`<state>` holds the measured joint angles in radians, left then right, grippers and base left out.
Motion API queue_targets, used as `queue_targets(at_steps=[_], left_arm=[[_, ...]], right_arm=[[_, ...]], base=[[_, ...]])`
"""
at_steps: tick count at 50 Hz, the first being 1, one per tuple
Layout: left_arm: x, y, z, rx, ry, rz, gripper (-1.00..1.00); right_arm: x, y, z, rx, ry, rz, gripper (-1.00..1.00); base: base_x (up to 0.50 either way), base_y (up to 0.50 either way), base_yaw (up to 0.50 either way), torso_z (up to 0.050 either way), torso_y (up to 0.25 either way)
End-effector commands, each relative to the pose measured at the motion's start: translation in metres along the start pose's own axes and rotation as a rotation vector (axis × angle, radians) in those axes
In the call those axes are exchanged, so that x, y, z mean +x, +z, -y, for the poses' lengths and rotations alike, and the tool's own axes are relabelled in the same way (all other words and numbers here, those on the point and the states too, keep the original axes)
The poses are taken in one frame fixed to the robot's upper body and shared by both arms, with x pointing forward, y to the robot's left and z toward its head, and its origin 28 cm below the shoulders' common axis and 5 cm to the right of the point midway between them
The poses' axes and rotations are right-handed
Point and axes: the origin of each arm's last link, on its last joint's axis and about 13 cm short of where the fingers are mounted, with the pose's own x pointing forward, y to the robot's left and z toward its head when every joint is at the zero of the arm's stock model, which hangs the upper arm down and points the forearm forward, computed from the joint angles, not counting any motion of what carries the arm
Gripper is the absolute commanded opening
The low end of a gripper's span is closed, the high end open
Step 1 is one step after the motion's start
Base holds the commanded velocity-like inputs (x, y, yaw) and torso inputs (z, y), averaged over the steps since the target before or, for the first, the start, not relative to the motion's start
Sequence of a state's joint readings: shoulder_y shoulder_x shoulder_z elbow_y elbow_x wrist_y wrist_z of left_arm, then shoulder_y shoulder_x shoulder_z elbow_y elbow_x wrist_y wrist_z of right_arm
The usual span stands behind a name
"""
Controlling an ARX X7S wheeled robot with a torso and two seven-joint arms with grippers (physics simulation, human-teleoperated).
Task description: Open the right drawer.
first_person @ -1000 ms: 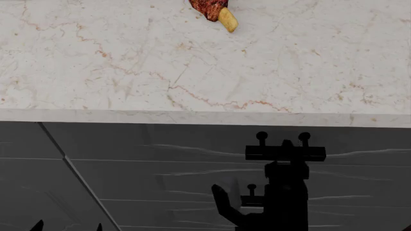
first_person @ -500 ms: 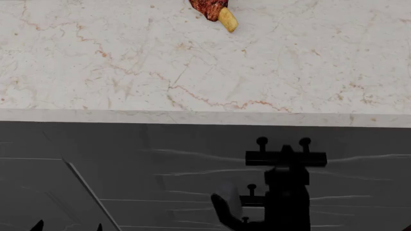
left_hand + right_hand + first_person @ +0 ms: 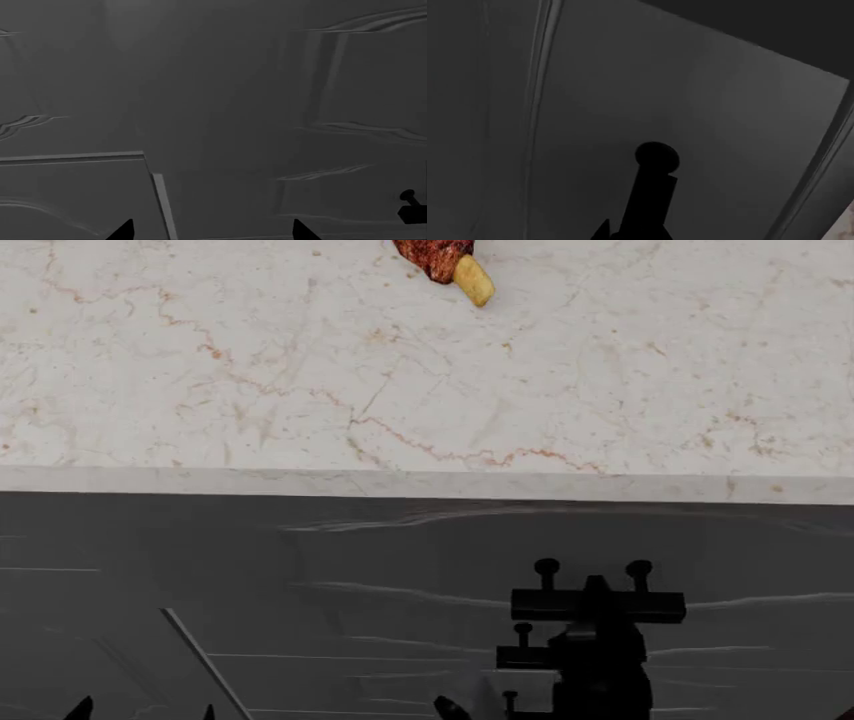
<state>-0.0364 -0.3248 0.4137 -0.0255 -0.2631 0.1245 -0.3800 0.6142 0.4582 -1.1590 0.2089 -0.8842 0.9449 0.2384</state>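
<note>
The counter [image 3: 267, 390] fills the upper half of the head view: pale marble with reddish veins, its front edge running straight across. At its far edge lies a dark red and yellow food item [image 3: 447, 265], well apart from the work.

Below the counter edge stands the dark grey cabinet face with pale wavy streaks. The right drawer [image 3: 400, 540] sits directly under the counter lip, right of centre in the head view. Its front appears drawn out a little from the cabinet face; this is a judgement from the streaked band under the lip, not a clear reading. Lower drawer fronts [image 3: 347, 680] are stacked beneath it, and a narrower front [image 3: 67, 640] lies to the left past a slanted seam.

The black bar handle [image 3: 598, 606] rides on two round-topped posts. The right hand [image 3: 594, 660] shows only as a black mass directly beneath and against the handle. Whether it grips the bar or merely touches it cannot be told; the right wrist view shows one post [image 3: 654, 165] against grey panel and two dark fingertips at the bottom edge. A second, smaller handle [image 3: 523, 652] on a lower front sits just beside the arm.

The left hand [image 3: 210, 232] shows two dark fingertips [image 3: 123, 231] spread apart with nothing between them, facing the cabinet.

Judgement: the pull is in hand and partly done. To do it well, draw straight outward, square to the front, keeping the handle level, and avoid snagging the lower handle.
</note>
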Motion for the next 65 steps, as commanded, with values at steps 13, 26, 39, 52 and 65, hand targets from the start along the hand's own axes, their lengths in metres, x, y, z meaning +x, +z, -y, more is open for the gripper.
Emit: queue_targets(at_steps=[13,26,39,52,65], left_arm=[[0.002,0.004,0.002,-0.014,-0.007,0.019,1.00],[0.003,0.004,0.002,-0.015,-0.010,0.019,1.00],[0.003,0.004,0.001,-0.016,-0.005,0.022,1.00],[0.003,0.005,0.002,-0.015,-0.005,0.019,1.00],[0.003,0.005,0.002,-0.017,-0.007,0.018,1.00]], right_arm=[[-0.032,0.014,0.007,-0.029,-0.028,0.103,-1.00],[-0.046,0.014,0.008,-0.042,-0.020,0.109,-1.00],[-0.050,0.014,0.007,-0.041,-0.024,0.114,-1.00],[-0.053,0.012,0.003,-0.043,-0.019,0.109,-1.00],[-0.054,0.013,0.003,-0.042,-0.009,0.110,-1.00]], base=[[0.00,0.00,0.00,0.000,0.000],[0.00,0.00,0.00,0.000,0.000],[0.00,0.00,0.00,0.001,0.000],[0.00,0.00,0.00,0.000,0.000],[-0.03,0.00,0.00,0.000,0.000]])
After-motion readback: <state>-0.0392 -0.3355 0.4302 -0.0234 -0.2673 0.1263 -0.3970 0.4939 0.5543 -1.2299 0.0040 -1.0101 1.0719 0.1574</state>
